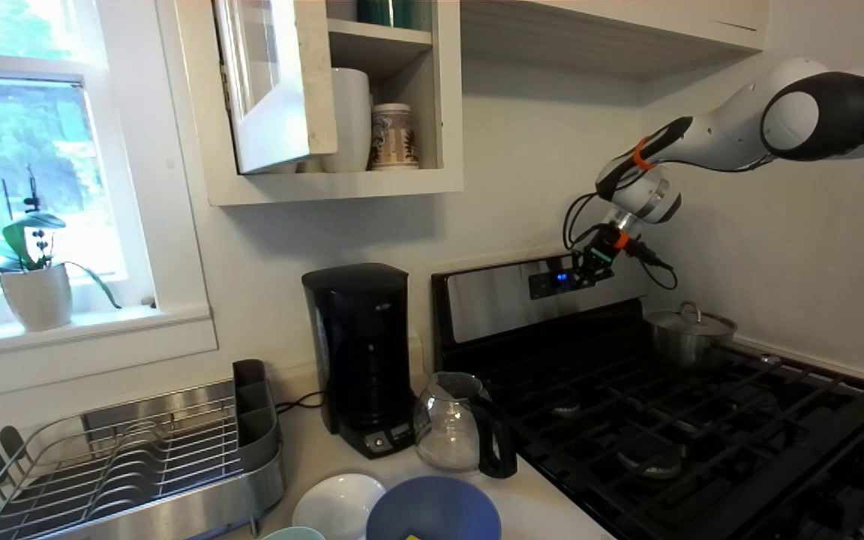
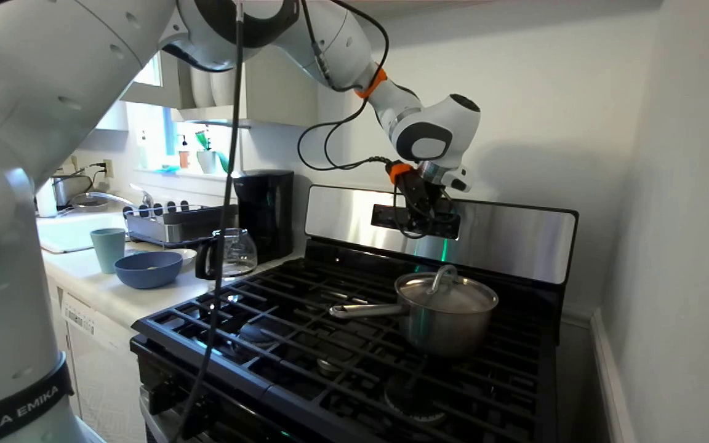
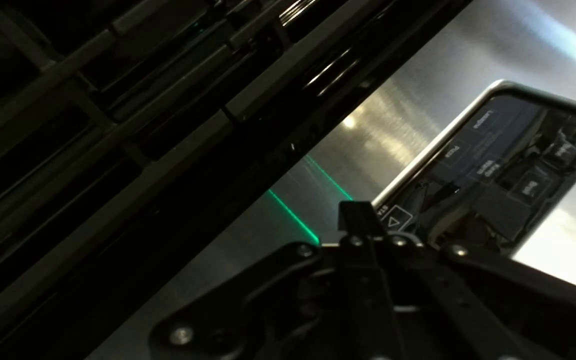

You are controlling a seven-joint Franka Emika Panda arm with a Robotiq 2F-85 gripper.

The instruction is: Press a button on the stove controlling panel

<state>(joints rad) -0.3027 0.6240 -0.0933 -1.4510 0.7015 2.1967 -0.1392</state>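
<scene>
The stove controlling panel (image 1: 488, 304) is the stainless-steel upright strip at the back of the stove (image 1: 649, 420); both also show in an exterior view, the panel (image 2: 508, 240) behind the stove (image 2: 244, 372). Its dark central patch (image 3: 508, 170) bears a blue-lit display (image 1: 562, 277) and printed buttons. My gripper (image 1: 591, 268) is at the right part of this patch and covers part of it in both exterior views (image 2: 423, 218). In the wrist view my gripper (image 3: 362, 219) is shut and empty, its tips beside the triangle-marked button (image 3: 395, 218). I cannot tell whether they touch the panel.
A lidded steel pot (image 1: 691, 341) stands on the back burner near the panel, its handle (image 2: 367, 311) pointing sideways. A black coffee maker (image 1: 361, 352) and glass carafe (image 1: 451, 427) stand beside the stove. A blue bowl (image 1: 432, 510) is on the counter. A cabinet door (image 1: 274, 82) hangs open.
</scene>
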